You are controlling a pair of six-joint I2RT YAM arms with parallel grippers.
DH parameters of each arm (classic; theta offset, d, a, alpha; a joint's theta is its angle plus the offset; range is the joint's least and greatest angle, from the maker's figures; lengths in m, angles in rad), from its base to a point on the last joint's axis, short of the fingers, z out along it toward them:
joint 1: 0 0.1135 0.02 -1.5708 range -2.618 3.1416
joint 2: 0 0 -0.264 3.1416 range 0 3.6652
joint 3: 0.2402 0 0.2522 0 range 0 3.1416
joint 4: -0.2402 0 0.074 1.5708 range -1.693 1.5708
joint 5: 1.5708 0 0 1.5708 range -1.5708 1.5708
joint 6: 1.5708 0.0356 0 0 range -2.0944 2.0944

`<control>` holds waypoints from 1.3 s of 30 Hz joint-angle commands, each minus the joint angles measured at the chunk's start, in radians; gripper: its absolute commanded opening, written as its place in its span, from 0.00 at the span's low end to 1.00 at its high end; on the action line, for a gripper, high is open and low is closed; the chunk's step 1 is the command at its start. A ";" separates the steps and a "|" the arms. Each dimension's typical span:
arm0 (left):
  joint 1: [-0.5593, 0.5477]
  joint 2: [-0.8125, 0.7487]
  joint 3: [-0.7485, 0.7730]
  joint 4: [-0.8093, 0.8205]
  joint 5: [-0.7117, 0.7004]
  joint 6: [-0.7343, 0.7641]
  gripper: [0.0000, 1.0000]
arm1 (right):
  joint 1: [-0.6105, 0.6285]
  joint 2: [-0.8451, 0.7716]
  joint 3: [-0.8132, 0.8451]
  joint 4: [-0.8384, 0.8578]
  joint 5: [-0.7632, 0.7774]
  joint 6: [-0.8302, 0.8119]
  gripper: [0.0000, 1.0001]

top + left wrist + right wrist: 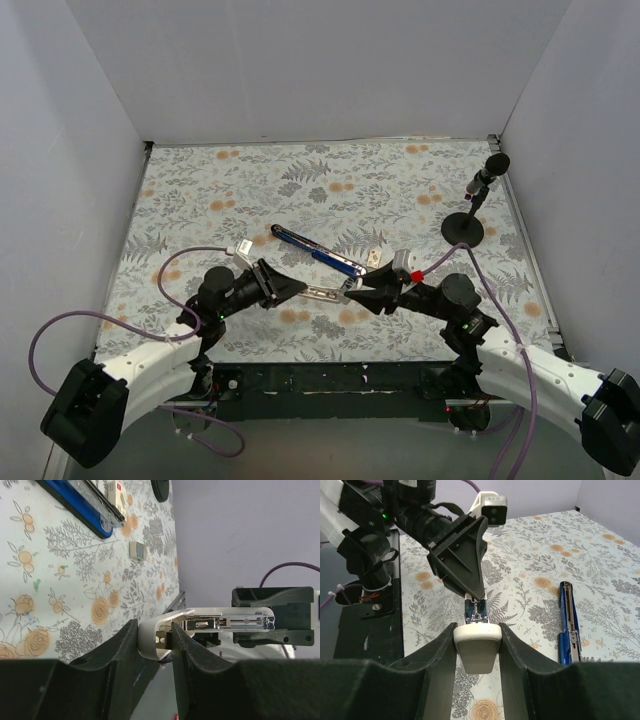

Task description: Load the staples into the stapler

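Left gripper (298,290) and right gripper (352,294) clamp ends of white-capped silver rail (322,293). Pale whitish staples (373,257) lie beyond, beside bright blue stapler (315,250); right nearer.

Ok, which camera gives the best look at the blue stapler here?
The right wrist view: the stapler lies mostly in view, blue body and silvery rail plain. The top external view shows the stapler whole but small. The left wrist view crops the stapler at the top edge.

no legible text, no readable labels, brands or numbers
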 commanded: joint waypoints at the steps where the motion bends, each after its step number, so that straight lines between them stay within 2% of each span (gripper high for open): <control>1: 0.012 -0.065 0.162 -0.268 -0.147 0.190 0.00 | 0.017 0.022 -0.001 -0.023 -0.016 -0.049 0.01; 5: 0.012 -0.104 0.301 -0.499 -0.253 0.354 0.00 | 0.020 0.045 -0.002 -0.106 0.005 -0.078 0.01; 8: 0.012 -0.096 0.381 -0.596 -0.296 0.461 0.00 | 0.023 0.075 0.012 -0.191 0.021 -0.095 0.01; 13: 0.012 -0.063 0.446 -0.655 -0.301 0.582 0.00 | 0.037 0.190 0.023 -0.246 0.051 -0.125 0.01; 18: 0.012 -0.044 0.454 -0.689 -0.328 0.615 0.00 | 0.092 0.353 0.039 -0.246 0.154 -0.132 0.01; 23: 0.012 -0.065 0.385 -0.658 -0.385 0.558 0.00 | 0.158 0.488 0.055 -0.225 0.249 -0.147 0.01; 31: 0.012 -0.196 0.252 -0.589 -0.505 0.423 0.00 | 0.192 0.667 0.050 -0.188 0.343 -0.136 0.01; 39: 0.023 -0.354 0.016 -0.558 -0.575 0.215 0.00 | 0.244 0.807 0.059 -0.177 0.421 -0.147 0.01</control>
